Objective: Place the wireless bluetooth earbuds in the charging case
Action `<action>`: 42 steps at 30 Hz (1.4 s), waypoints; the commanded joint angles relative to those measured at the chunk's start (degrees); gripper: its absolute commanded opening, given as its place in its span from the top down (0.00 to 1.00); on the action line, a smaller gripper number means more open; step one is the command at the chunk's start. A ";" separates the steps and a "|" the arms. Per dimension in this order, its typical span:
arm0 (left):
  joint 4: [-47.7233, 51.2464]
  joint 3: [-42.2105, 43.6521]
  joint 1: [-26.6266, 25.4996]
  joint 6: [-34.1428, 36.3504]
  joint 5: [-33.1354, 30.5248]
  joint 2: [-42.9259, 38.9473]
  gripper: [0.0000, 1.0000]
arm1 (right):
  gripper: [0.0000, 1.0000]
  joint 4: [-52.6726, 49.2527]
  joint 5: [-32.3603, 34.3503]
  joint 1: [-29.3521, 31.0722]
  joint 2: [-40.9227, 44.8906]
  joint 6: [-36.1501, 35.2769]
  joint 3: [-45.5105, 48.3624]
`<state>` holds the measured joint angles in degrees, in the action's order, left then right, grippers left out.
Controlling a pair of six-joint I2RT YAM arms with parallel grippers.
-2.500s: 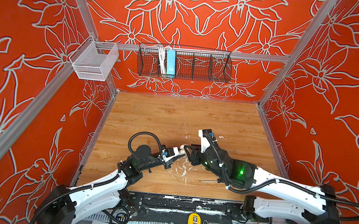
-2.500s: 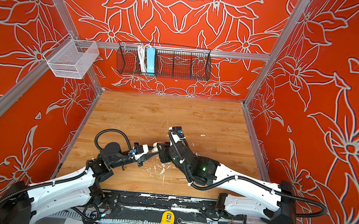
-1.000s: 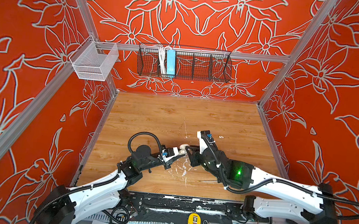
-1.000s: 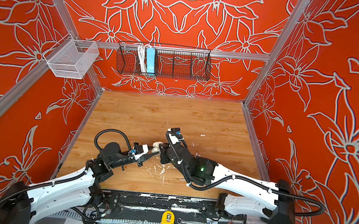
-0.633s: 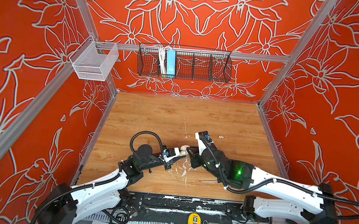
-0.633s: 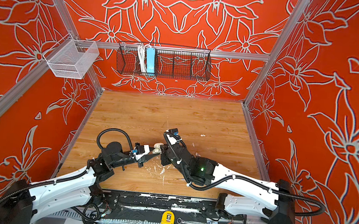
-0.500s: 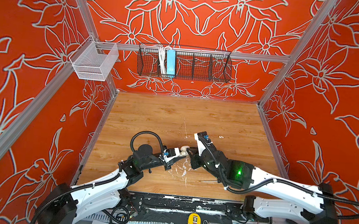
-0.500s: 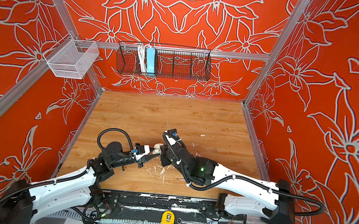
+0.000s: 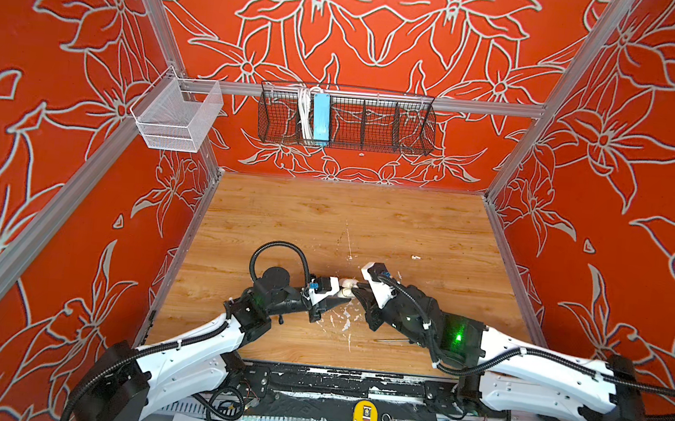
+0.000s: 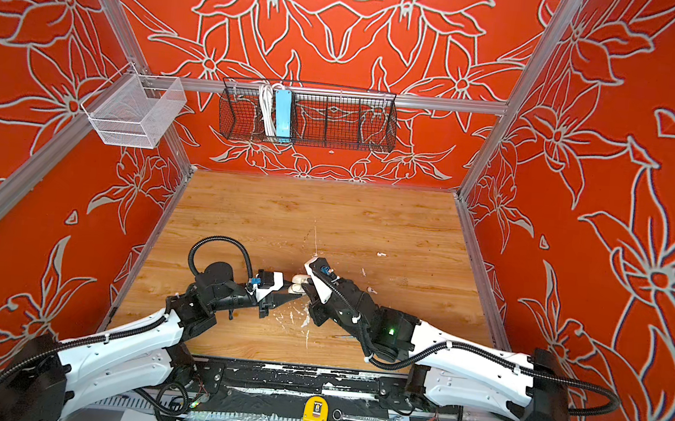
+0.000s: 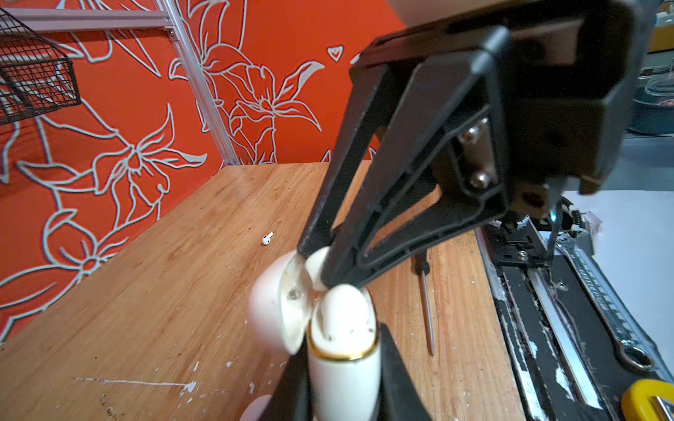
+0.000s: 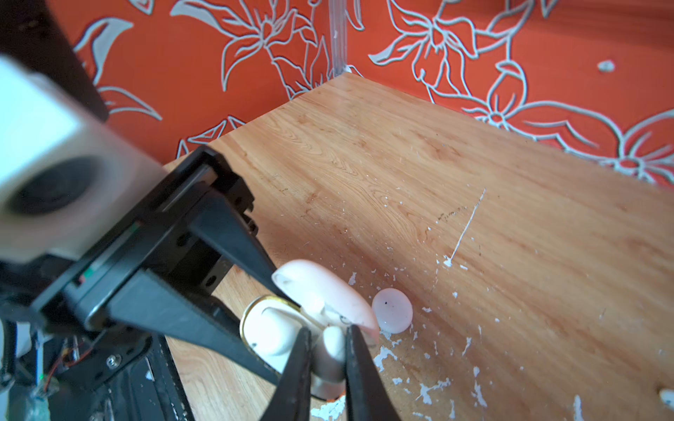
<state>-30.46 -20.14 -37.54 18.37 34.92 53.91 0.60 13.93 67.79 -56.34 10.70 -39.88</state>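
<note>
Gripping the small white clamshell charging case (image 11: 343, 392) by its smooth body, the left hand (image 11: 343, 350) is clenched around it, 1 black finger on each side, over the front middle of the scuffed wooden counter (image 9: 326, 219). The case's hinged lid (image 12: 321, 288) stands swung open, baring a gold rim around the mouth.

The right hand (image 12: 328, 339) meets the left tip to tip. It pinches a tiny white plastic earbud (image 12: 330, 350) between its 2 narrow black fingers, right at the open mouth and just under the lid. Whether the stem has entered its socket is hidden. A white rounded form fills part of the mouth, and I cannot tell if it is a seated earbud or the case's own insert.

A 2nd tiny white earbud (image 11: 267, 238) lies loose on the counter, well apart from both hands, toward the back right in both top views. A small round white disc (image 12: 392, 310) lies flat on the counter just beside the open lid. A thin metal-shafted screwdriver (image 11: 425, 310) with a dark handle lies near the counter's front edge, on the right hand's side. White paint flecks dot the wood below the 2 hands.
</note>
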 commanded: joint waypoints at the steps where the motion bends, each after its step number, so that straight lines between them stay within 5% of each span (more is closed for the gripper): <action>1: -4.28 -1.84 0.10 -0.43 4.75 -0.62 1.00 | 0.96 2.48 -5.58 0.15 1.27 -8.19 3.50; 13: -5.20 -1.98 0.10 -1.14 9.47 -1.91 1.00 | 0.94 8.27 -17.49 0.23 5.39 -12.52 10.23; 21: -5.18 -1.74 0.10 -1.01 10.29 -2.71 1.00 | 0.82 8.30 -18.08 0.16 6.82 -13.51 11.30; 30: -5.40 -1.76 0.10 -1.07 10.95 -2.84 1.00 | 0.48 8.69 -15.68 0.17 9.14 -12.94 12.40; 42: -5.82 -1.41 0.02 -0.45 9.25 -1.97 1.00 | 0.42 1.07 -5.06 0.15 19.13 -6.12 9.14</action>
<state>-33.58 -20.16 -37.19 17.10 44.03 52.23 4.10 4.23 67.64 -40.53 1.50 -28.86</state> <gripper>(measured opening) 0.227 0.577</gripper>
